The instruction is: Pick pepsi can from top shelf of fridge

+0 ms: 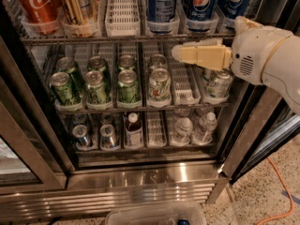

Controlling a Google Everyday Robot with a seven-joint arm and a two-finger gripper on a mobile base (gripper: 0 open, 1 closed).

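Note:
Three blue pepsi cans stand at the right of the top shelf (93, 40) of the fridge (140, 177): one with the globe logo facing me (201, 1), one to its left (161, 1) and one to its right (236, 1). My gripper (178, 53), cream on a white arm, reaches in from the right. It sits just below the top shelf's front rail, under the middle pepsi can and in front of the middle shelf's lanes. It holds nothing that I can see.
A red Coca-Cola can (37, 3), a gold can (77, 6) and a white lane tray (123, 8) fill the top shelf's left. Green-and-silver cans (96, 86) line the middle shelf, bottles (133, 130) the lower one. A plastic bin (157, 214) and an orange cable (276, 191) lie on the floor.

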